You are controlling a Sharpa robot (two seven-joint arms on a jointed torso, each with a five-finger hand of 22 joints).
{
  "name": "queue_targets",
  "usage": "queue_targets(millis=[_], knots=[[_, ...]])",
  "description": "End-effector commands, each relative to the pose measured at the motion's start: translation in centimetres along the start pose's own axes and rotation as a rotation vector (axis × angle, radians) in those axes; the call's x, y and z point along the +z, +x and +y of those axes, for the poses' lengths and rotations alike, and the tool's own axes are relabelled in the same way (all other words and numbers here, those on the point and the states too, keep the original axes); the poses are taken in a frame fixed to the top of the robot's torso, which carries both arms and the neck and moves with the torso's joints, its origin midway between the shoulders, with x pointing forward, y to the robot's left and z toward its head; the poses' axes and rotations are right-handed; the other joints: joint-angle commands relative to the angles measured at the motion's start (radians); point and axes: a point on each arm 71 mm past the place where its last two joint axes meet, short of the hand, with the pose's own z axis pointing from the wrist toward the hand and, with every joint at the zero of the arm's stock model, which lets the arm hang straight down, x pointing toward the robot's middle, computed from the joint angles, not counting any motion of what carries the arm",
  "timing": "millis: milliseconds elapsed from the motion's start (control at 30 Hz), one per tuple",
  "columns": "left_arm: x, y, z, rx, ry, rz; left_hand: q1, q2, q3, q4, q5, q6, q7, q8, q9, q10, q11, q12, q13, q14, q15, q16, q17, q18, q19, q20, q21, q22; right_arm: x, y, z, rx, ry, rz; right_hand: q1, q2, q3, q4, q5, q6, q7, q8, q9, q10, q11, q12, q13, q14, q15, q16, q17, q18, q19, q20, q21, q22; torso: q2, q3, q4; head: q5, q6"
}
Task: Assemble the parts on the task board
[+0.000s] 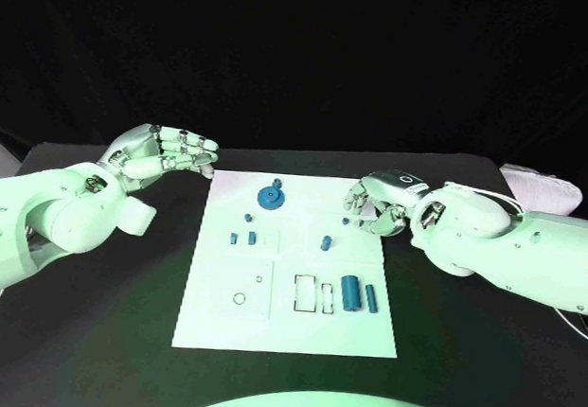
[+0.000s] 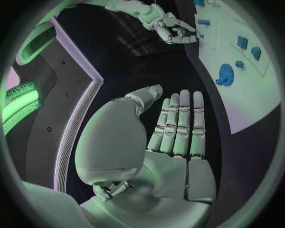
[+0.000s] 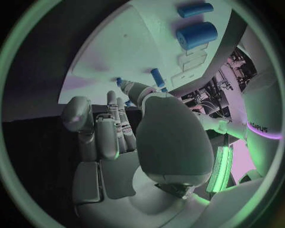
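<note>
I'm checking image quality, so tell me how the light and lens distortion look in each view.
Head view: green light washes the task board, backdrop black. Left wrist view: fisheye bends the board's edge beside the left hand. Right wrist view: green and pink tints behind the right hand.

A matt white task board (image 1: 230,322) carries smooth blue plastic parts (image 1: 351,292) on a matt black table (image 1: 91,339), flanked by glossy metallic hands (image 1: 161,158).
</note>
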Motion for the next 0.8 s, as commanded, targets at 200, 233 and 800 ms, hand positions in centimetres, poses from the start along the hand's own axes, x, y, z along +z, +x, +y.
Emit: queue_targets(millis=[200, 233, 800], knots=[[-0.1, 0.3, -0.4, -0.091, 0.043, 0.010, 0.006, -0.005, -0.010, 0.003, -0.001, -0.018, 0.022, -0.008, -0.004, -0.008, 0.012, -0.016, 0.000, 0.017, 0.006, -0.016, 0.008, 0.012, 0.021, 0.000, -0.016, -0.010, 0.6, 0.7, 0.6, -0.053, 0.008, -0.001, -0.006, 0.009, 0.011, -0.005, 0.006, 0.013, 0.001, -0.007, -0.001, 0.014, 0.001, -0.008, -0.008, 0.051, 0.008, 0.014, 0.009, -0.013, 0.016, 0.001, 0.035, 0.040, 0.002, 0.0001, 0.0023, 0.003, -0.004], [-0.1, 0.4, -0.4, -0.092, 0.043, 0.011, 0.007, -0.004, -0.010, 0.003, -0.001, -0.019, 0.023, -0.008, -0.004, -0.008, 0.013, -0.017, 0.000, 0.018, 0.006, -0.017, 0.009, 0.012, 0.022, 0.000, -0.017, -0.010, 0.7, 0.8, 0.7, -0.052, 0.007, -0.001, -0.006, 0.010, 0.014, -0.005, 0.006, 0.015, 0.001, -0.007, -0.001, 0.016, 0.001, -0.009, -0.009, 0.051, 0.008, 0.014, 0.008, -0.014, 0.017, 0.001, 0.038, 0.042, 0.002, 0.0000, 0.0023, 0.003, -0.004], [-0.4, 0.3, -0.5, -0.097, 0.037, 0.009, 0.011, 0.002, -0.011, 0.002, -0.001, -0.019, 0.026, -0.008, -0.004, -0.008, 0.014, -0.018, 0.001, 0.021, 0.007, -0.020, 0.011, 0.012, 0.028, -0.001, -0.018, -0.012, 1.6, 2.3, 1.0, -0.038, 0.016, 0.031, -0.001, 0.034, 0.078, -0.010, 0.002, 0.046, -0.005, -0.001, 0.003, 0.052, -0.006, -0.017, -0.034, 0.051, 0.001, 0.034, 0.015, -0.019, 0.029, -0.003, 0.080, 0.069, 0.003, 0.0020, -0.0001, 0.010, -0.014]])
